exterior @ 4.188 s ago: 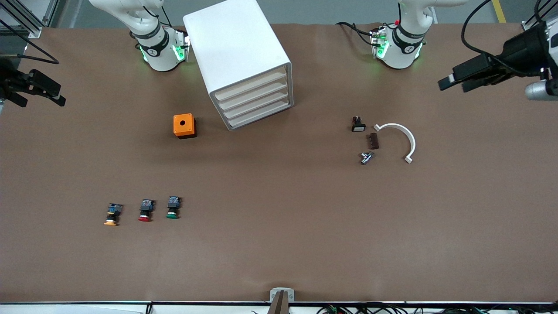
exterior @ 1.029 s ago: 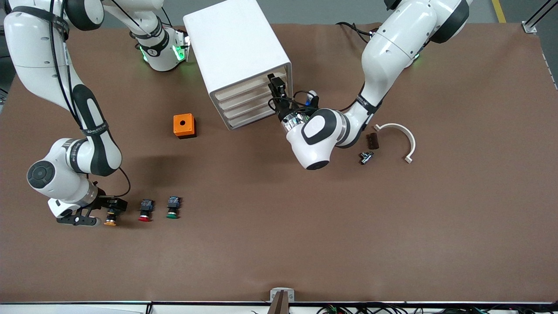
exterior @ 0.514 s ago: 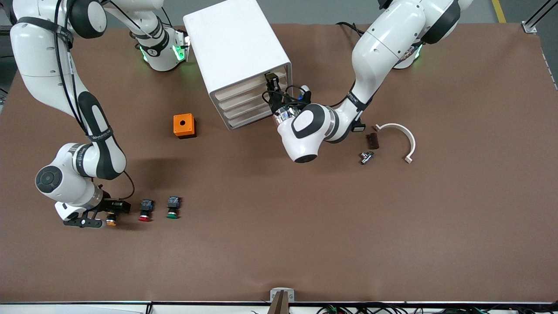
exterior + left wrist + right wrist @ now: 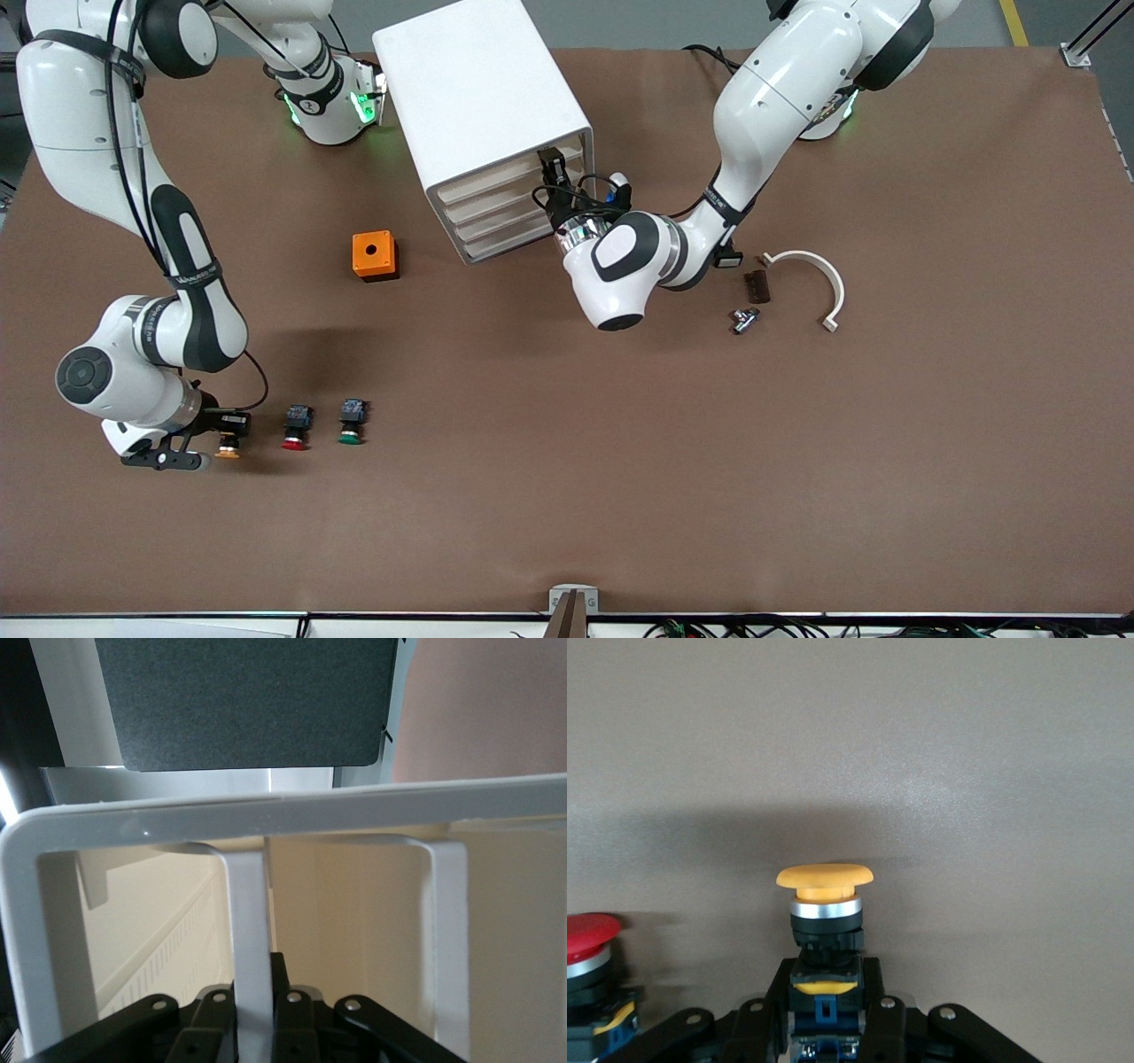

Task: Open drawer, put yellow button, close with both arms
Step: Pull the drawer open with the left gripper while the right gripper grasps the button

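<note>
— Since a half-second earlier, what had shifted?
— Barely anything: the right gripper (image 4: 223, 431) stayed low by the right arm's end of the table, fingers clamped on the yellow button (image 4: 824, 895), beside the red button (image 4: 294, 427).
— And the left gripper (image 4: 551, 173)?
— At the cabinet (image 4: 478, 97) near the table's top edge, pinching the drawer (image 4: 514, 180) handle (image 4: 250, 948).

The right arm bends down from its base, its wrist low over the table, and the right gripper (image 4: 225, 432) is clamped on the yellow button (image 4: 824, 890). The left arm reaches across; the left gripper (image 4: 553, 174) pinches the drawer (image 4: 249, 930) front's thin horizontal bar.
</note>
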You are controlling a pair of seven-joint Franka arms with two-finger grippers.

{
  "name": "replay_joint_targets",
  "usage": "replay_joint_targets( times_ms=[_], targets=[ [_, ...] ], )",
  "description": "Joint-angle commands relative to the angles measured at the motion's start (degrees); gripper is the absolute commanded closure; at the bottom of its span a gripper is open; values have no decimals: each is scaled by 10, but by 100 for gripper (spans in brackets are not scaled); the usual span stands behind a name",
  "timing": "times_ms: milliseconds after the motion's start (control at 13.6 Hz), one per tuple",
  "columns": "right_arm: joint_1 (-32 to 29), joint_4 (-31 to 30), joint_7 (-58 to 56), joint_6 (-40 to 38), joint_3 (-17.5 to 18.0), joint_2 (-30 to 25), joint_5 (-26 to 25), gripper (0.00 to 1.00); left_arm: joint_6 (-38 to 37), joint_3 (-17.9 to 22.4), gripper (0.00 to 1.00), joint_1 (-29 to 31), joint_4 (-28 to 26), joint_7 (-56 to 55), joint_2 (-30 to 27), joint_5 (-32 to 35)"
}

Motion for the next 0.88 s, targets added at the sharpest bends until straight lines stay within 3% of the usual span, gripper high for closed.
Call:
replay_joint_targets(
  times_ms=[0, 147, 808],
  targets=[
    [-1, 16, 3, -40, 5, -12, 30, 100, -6, 3, 93, 23, 9, 5, 9, -11],
    [6, 15, 18, -95, 5, -41, 53, 100, -9, 4, 93, 38, 9, 5, 11, -11],
    [92, -14, 260, -304, 5, -219, 54, 100, -9, 8, 89, 129, 31, 5, 33, -8]
  ],
)
